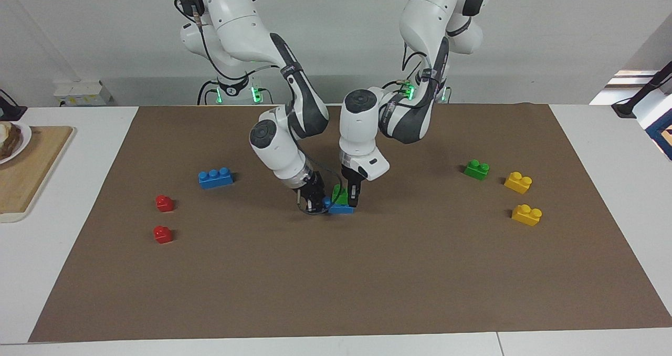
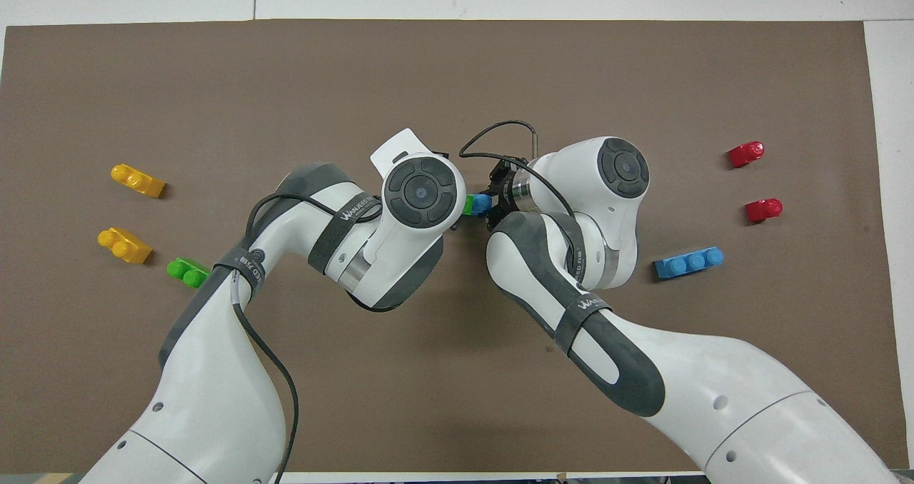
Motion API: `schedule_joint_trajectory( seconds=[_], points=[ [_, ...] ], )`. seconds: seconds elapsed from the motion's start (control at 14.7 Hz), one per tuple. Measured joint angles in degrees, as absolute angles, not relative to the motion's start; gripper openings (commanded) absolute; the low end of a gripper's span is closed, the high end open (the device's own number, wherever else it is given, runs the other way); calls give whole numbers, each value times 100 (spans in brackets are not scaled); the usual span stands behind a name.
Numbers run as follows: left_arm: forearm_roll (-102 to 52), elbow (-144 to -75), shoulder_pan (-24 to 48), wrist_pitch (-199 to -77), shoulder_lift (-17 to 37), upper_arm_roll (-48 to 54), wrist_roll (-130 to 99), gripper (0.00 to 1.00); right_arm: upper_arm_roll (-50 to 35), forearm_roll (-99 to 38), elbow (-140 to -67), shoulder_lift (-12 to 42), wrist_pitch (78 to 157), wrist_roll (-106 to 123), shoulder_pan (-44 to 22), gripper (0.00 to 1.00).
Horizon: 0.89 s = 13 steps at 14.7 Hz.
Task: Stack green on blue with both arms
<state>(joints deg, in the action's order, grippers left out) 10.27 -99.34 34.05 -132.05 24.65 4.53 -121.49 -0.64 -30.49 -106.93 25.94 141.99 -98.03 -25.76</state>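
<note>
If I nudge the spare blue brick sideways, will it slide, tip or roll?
The spare blue brick would probably slide: it lies long and low, flat on the brown mat. Rolling seems unlikely with its boxy sides. It looks like stiff plastic, so likely light and rigid.

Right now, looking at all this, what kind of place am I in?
Probably a robotics lab: two white arms work over a brown mat scattered with toy bricks, against bare walls.
</note>
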Motion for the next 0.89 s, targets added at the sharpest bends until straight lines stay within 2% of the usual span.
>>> schedule_joint_trajectory(
  seconds=[0.89],
  points=[
    [1201,-10070,3439,-13431,2467,440,-12394,0,-62,-3050,-10697,2592,14199,-9803,-2572,0]
  ],
)
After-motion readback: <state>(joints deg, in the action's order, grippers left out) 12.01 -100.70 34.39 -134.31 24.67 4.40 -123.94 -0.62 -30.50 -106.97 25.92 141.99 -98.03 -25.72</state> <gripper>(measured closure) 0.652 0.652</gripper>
